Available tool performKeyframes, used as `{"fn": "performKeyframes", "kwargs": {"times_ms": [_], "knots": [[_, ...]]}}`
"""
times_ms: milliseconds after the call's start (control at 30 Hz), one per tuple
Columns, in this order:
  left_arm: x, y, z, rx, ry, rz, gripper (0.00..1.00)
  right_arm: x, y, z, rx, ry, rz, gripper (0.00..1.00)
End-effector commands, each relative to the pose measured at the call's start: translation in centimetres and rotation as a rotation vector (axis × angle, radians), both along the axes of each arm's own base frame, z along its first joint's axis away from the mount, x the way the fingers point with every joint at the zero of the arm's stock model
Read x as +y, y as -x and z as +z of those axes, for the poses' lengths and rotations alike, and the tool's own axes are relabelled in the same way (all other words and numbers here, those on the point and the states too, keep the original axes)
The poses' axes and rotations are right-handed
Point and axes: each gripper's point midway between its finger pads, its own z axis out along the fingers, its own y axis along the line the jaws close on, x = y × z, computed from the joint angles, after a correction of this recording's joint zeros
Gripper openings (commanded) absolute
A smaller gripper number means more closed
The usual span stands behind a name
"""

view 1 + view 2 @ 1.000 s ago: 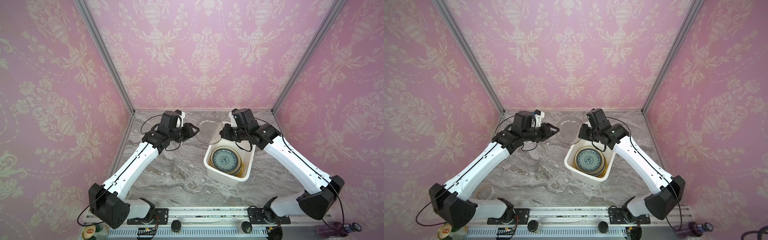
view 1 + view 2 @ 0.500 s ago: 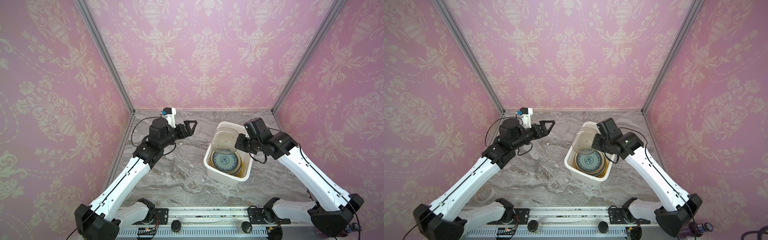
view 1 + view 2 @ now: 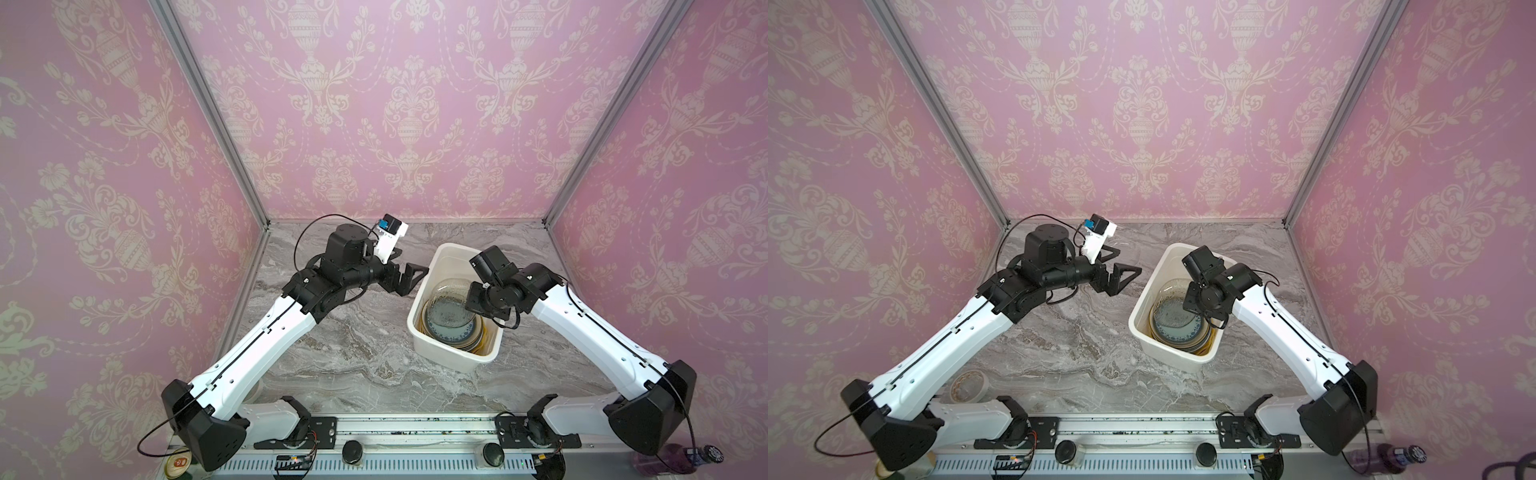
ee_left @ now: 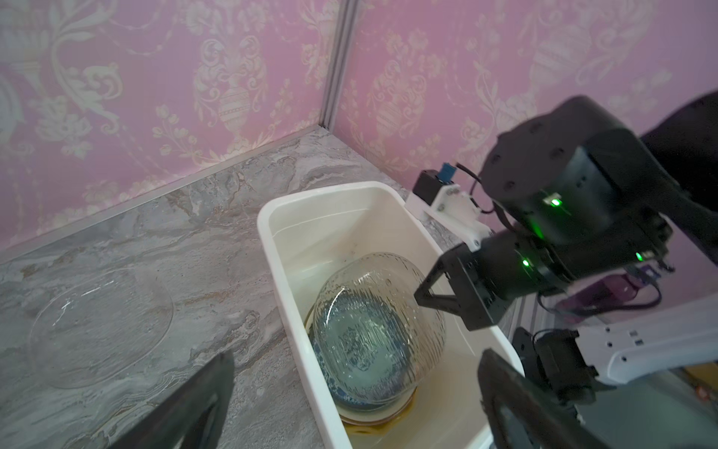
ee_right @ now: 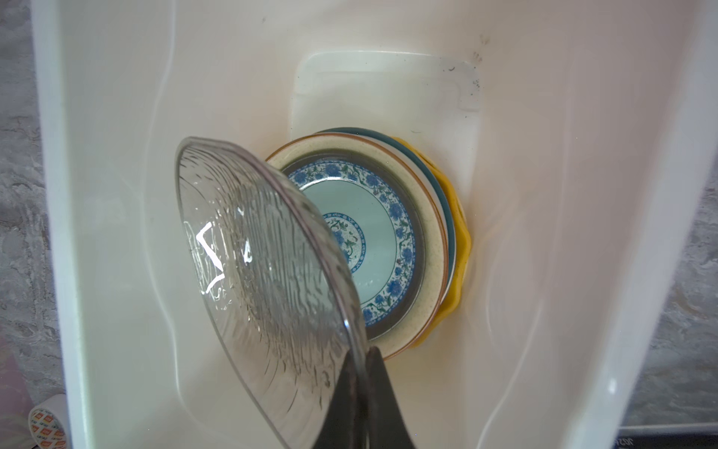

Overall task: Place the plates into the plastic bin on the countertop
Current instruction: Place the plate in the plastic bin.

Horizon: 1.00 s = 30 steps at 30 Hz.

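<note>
Holding glass plate (image 5: 264, 280) by its rim, I had right gripper (image 5: 363, 359) clamped shut — plate tilted, stack (image 5: 373, 241) lay directly beneath.

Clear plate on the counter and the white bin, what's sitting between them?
Nothing. In the left wrist view, only bare countertop separates the clear plate from the bin.

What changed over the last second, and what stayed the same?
The right gripper lowered the smoky glass plate into the plastic bin, tilted over the stack. The left gripper opened and rose. Bin and stack stayed put.
</note>
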Motion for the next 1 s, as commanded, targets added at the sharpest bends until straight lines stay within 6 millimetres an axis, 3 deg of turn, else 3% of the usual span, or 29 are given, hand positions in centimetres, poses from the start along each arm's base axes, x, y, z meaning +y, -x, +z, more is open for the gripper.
{"fn": "performKeyframes", "kwargs": {"times_ms": [0,133,333,667,967], "knots": [[0.4,4.6,-2.3,-0.108,-0.202,-0.230,0.99,-0.1,0.0,-1.2,0.027,0.000,-0.016,0.00],[0.6,7.6,-3.4,-0.166,-0.281,-0.358,0.99,-0.1,-0.2,-2.3,0.039,-0.005,-0.026,0.00],[0.4,9.7,-5.3,-0.195,-0.400,-0.476,0.99,0.1,-0.2,-3.7,0.065,-0.011,-0.032,0.01],[-1.5,9.3,-5.1,-0.225,-0.396,-0.493,0.99,-0.8,0.3,-5.7,0.104,0.002,-0.053,0.03],[-1.8,9.5,-5.1,-0.232,-0.402,-0.499,0.99,-0.9,0.4,-6.9,0.131,-0.007,-0.063,0.10]]}}
